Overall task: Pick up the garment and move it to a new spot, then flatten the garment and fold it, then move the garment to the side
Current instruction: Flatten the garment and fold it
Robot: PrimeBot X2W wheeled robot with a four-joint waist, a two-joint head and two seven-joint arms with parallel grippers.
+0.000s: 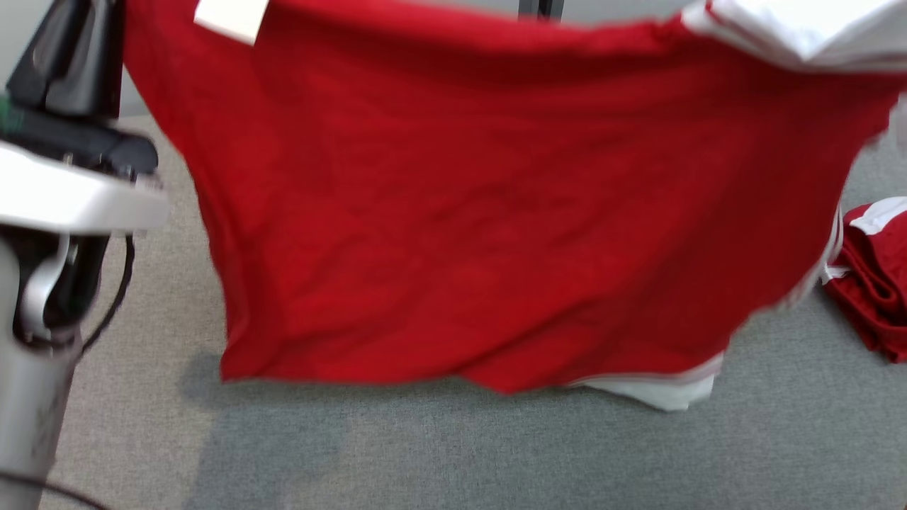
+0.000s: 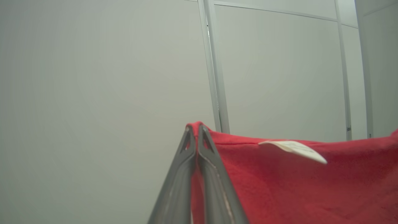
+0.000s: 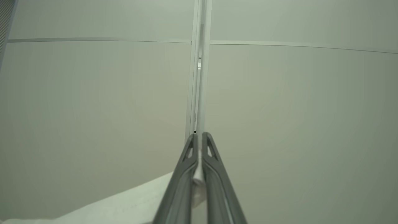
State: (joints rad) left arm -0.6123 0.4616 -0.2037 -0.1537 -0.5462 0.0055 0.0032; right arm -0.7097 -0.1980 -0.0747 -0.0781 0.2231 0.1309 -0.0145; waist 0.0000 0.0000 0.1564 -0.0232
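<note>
While it hangs up in the air, the red garment (image 1: 496,212) spreads wide across the head view like a curtain. At the far left stands the left arm (image 1: 64,198), pale with dark parts near the top. In the left wrist view the left gripper (image 2: 196,129) has its two grey fingers (image 2: 214,174) pressed tight together. A corner of the red cloth is pinched between them, and its tip pokes out just above the fingertips. Just right of that corner, a small white label (image 1: 230,18) hangs down below the top edge.

The red cloth hangs down a bit wrinkled, and its bottom edge is close over the grey surface (image 1: 453,453) — I cannot tell if it touches. Low down toward the right, a white flap (image 1: 666,393) peeks out under the red.

At the top right the garment has a white edge (image 1: 801,28). In the right wrist view the right gripper (image 3: 199,137) is squeezed tight too, with white cloth caught between its fingers.

At the far right a second red and white cloth pile (image 1: 875,276) lies crumpled on the grey surface, apart from the hanging garment.
</note>
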